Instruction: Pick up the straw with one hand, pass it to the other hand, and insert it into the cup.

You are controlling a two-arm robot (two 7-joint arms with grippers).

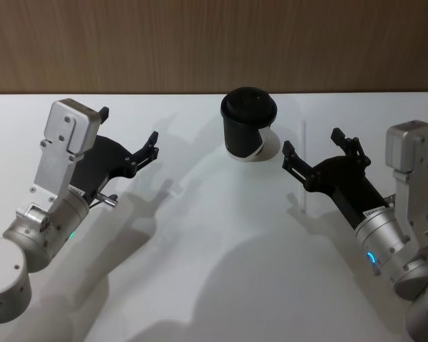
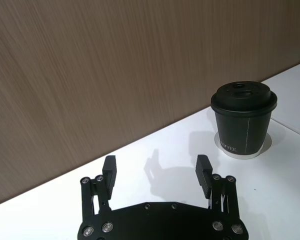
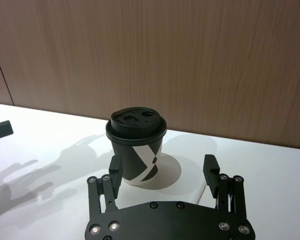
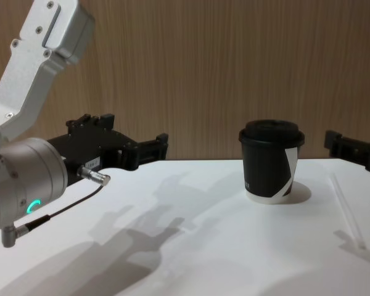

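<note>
The black lidded cup (image 1: 248, 125) with a white patch on its side stands upright at the back middle of the white table, also seen in the chest view (image 4: 270, 163). The thin translucent straw (image 4: 348, 213) lies flat on the table to the right of the cup, and part of it passes beneath my right gripper (image 1: 304, 132). My right gripper (image 1: 312, 144) hovers open and empty just right of the cup (image 3: 136, 150). My left gripper (image 1: 128, 127) hangs open and empty above the table, well to the left of the cup (image 2: 244, 120).
A white band runs round the bottom of the cup. A brown wooden wall (image 1: 214, 43) runs along the table's far edge. A thin black cable with a metal plug (image 4: 95, 177) hangs off my left wrist.
</note>
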